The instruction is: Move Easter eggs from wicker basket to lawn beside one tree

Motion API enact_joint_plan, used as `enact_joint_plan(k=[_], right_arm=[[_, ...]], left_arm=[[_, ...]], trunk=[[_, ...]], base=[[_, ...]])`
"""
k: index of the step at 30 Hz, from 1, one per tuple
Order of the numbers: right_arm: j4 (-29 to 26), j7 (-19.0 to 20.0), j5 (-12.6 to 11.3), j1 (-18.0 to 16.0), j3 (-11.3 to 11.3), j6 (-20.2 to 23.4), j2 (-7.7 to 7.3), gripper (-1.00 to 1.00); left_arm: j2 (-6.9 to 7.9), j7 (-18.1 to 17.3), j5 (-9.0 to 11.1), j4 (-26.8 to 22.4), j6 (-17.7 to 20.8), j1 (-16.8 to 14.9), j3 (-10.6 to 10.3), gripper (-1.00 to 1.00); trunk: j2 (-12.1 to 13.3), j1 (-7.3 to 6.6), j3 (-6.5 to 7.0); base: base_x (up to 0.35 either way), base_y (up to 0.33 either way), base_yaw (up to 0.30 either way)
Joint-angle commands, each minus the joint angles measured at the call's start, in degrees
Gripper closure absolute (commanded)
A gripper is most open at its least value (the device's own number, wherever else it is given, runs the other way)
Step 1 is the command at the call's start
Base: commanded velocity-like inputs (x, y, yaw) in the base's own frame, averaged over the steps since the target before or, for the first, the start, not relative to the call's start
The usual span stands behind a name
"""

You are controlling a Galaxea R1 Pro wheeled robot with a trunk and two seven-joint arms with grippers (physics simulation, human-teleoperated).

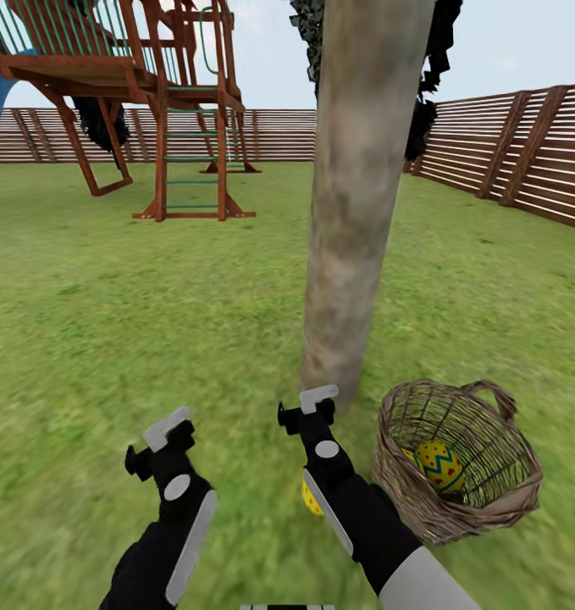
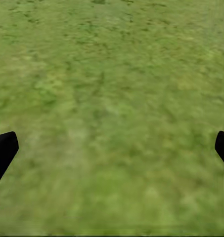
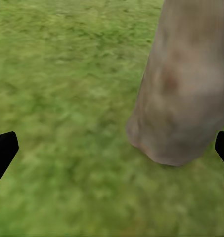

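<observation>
Right wrist view, right tool (image 3: pixel 112 148) wide open, empty, above lawn (image 3: pixel 57 98)

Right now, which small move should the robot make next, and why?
Probably swing the right gripper, open and empty near the tree, over to the wicker basket. A decorated egg still lies inside, while another egg already rests on the lawn beside the trunk.
</observation>
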Motion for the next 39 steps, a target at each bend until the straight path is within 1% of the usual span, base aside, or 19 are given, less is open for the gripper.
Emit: enact_joint_plan(k=[1,2,3,4,5,7,10,12,18,19,22,23,26,28,30,32,34,37,39], right_arm=[[-0.06,-0.44,-0.41,-0.04,0.12,0.21,0.0,-1.0],[-0.06,-0.4,-0.44,-0.02,0.16,0.2,0.0,-1.0],[-0.21,-0.39,-0.46,0.08,0.23,0.2,0.0,-1.0],[-0.44,-0.39,-0.44,0.29,0.31,0.22,0.0,-1.0],[-0.92,-0.39,-0.44,0.54,0.39,0.27,0.0,-1.0],[-2.26,-0.4,-0.45,0.78,0.44,0.34,0.0,-1.0],[-6.13,-0.45,-0.23,0.95,0.47,2.2,0.0,-1.0],[-9.52,-0.46,-0.26,0.99,0.16,6.95,0.0,-1.0],[-22.51,-1.88,-0.32,0.75,-3.82,22.87,0.0,-1.0],[-24.45,-2.39,-0.34,0.67,-5.87,26.44,0.0,-1.0],[-26.26,-2.85,-0.28,0.32,-11.45,31.22,0.0,-1.0],[-26.39,-2.89,-0.25,0.21,-12.4,31.83,0.0,-1.0],[-26.96,-2.97,-0.06,-0.1,-18.8,34.93,0.0,-1.0],[-27.17,-2.95,0.0,-0.16,-21.22,36.19,-0.07,-1.0],[-27.22,-2.87,0.01,-0.19,-22.88,36.97,-1.22,-1.0],[-27.07,-2.47,-0.4,-0.21,-26.39,37.96,-6.22,-1.0],[-26.88,-1.82,-0.51,-0.21,-27.44,38.48,-7.94,-1.0],[-25.08,2.78,-0.57,-0.77,-28.61,40.74,-12.01,-1.0],[-22.64,4.8,-0.56,-1.86,-29.65,41.27,-13.47,-1.0]], left_arm=[[0.48,-0.25,2.35,-4.22,3.7,1.37,-0.17,-1.0],[0.97,-1.05,4.79,-7.01,6.56,2.19,-0.22,-1.0],[2.23,-2.98,8.98,-9.99,10.7,2.89,-0.26,-1.0],[3.44,-4.85,11.84,-11.3,13.13,3.16,-0.28,-1.0],[4.09,-5.9,13.18,-11.76,14.18,3.26,-0.29,-1.0],[6.67,-9.88,17.47,-12.91,16.88,3.48,-0.19,-1.0],[8.88,-12.39,20.13,-13.5,18.36,3.6,0.01,-1.0],[9.41,-12.92,20.7,-13.53,18.66,3.62,0.08,-1.0],[9.67,-13.27,21.17,-12.54,18.87,3.64,0.04,-1.0],[9.72,-13.28,21.17,-12.37,18.9,3.64,0.06,-1.0],[9.76,-13.29,21.16,-12.17,19.05,3.64,0.16,-1.0],[9.76,-13.29,21.15,-12.15,19.09,3.64,0.17,-1.0],[9.77,-13.29,21.05,-11.52,19.16,3.64,0.26,-1.0],[9.82,-13.33,21.03,-10.9,19.14,3.64,0.3,-1.0],[9.84,-13.4,21.02,-10.33,19.1,3.64,0.3,-1.0],[9.8,-13.45,21.04,-9.47,19.03,3.64,0.25,-1.0],[9.79,-13.48,21.06,-9.23,19.0,3.64,0.24,-1.0],[9.78,-13.54,21.11,-8.95,18.97,3.64,0.27,-1.0],[9.78,-13.54,21.1,-8.91,18.97,3.64,0.24,-1.0]], trunk=[[0.0,-0.03,0.18],[0.02,-0.05,0.4],[0.03,-0.08,0.62],[0.04,-0.1,0.84],[0.06,-0.13,1.06],[0.07,-0.16,1.29],[0.07,-0.16,1.29],[0.07,-0.16,1.29],[0.07,-0.16,1.29],[0.07,-0.16,1.29],[0.07,-0.16,1.29],[0.07,-0.16,1.29],[0.07,-0.16,1.29],[0.07,-0.16,1.29],[0.07,-0.16,1.29],[0.07,-0.16,1.29],[0.07,-0.16,1.29],[0.07,-0.16,1.29],[0.07,-0.16,1.29]], base=[[0.0,0.0,0.0],[0.0,0.0,0.0],[0.0,0.0,0.0],[0.0,0.0,0.0],[0.0,0.0,0.0],[0.0,0.0,0.0],[0.0,0.0,0.0],[0.0,0.0,0.0],[0.0,0.0,0.0],[0.0,0.0,0.0],[0.0,0.0,0.0],[0.0,0.0,0.0],[0.0,0.0,0.0],[0.0,0.0,0.0],[0.0,0.0,0.0],[0.0,0.0,0.0],[0.0,0.0,0.0],[0.0,0.0,0.0],[0.0,0.0,0.0]])
